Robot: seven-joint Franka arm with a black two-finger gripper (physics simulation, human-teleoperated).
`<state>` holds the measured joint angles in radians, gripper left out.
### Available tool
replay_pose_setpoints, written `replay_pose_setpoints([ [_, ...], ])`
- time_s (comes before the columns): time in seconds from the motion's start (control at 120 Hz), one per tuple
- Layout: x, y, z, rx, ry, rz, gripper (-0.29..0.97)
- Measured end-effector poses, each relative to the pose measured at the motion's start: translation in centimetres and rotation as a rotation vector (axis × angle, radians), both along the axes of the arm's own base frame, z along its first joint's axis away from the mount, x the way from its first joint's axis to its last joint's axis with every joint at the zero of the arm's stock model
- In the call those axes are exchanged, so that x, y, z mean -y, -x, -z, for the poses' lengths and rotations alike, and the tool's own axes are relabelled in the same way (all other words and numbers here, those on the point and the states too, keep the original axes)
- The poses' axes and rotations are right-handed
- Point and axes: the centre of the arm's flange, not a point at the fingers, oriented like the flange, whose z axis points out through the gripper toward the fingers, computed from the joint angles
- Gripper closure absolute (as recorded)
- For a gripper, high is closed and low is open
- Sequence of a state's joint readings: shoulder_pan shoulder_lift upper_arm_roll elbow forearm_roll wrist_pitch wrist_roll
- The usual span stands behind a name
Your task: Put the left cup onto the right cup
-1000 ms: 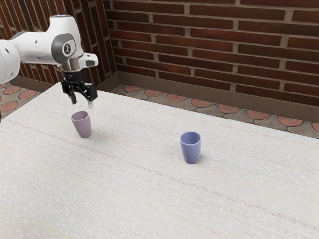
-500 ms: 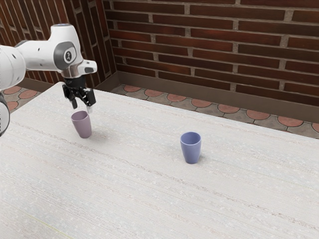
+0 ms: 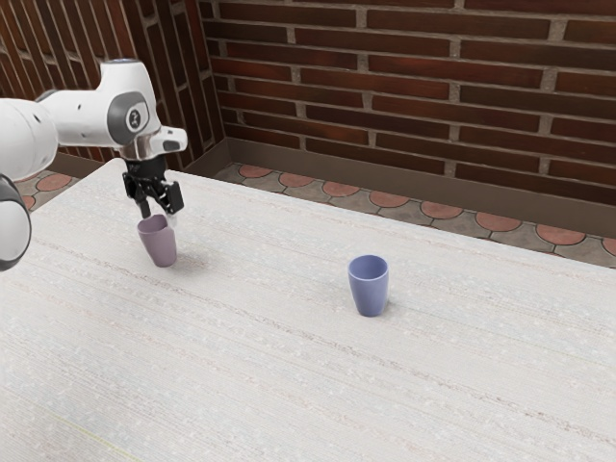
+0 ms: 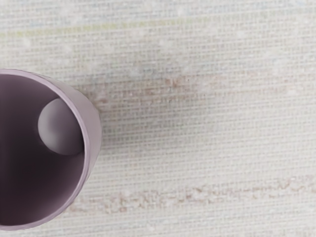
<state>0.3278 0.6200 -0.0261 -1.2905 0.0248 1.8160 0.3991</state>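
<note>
At the exterior view's left, my arm [image 3: 87,111] reaches in over the pale, woven-looking surface [image 3: 289,385]. My fingers [image 3: 159,208] hang pointing down, spread apart and holding nothing, just above the rim of the mauve cup [image 3: 158,243]. Whether a tip brushes that rim I cannot tell. The mauve cup stands upright on the surface, near its far edge. From my wrist I look straight down into its open mouth [image 4: 29,187], dark inside with the round base showing, and bare surface [image 4: 207,123] lies beside it. Further toward the exterior view's right, well apart from the mauve cup, the blue cup [image 3: 369,285] stands upright on its own. A brick wall [image 3: 433,87] runs behind.
</note>
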Motion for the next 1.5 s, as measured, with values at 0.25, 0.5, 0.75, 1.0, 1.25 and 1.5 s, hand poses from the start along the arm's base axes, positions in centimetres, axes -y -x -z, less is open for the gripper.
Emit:
replay_pose_setpoints([
  [0.25, -0.5, -0.4, 1.0, -0.005, 0.003, 0.011, 0.09],
  [0.5, -1.1, -0.9, 2.6, -0.014, 0.008, 0.019, 0.09],
  [0.75, -1.4, -1.6, 3.9, -0.016, 0.010, 0.029, 0.10],
  [1.0, -1.6, -2.1, 4.6, -0.014, 0.011, 0.038, 0.13],
  [1.25, -1.8, -2.4, 5.0, -0.012, 0.010, 0.045, 0.21],
  [1.5, -2.0, -2.4, 5.0, -0.012, 0.010, 0.049, 0.33],
])
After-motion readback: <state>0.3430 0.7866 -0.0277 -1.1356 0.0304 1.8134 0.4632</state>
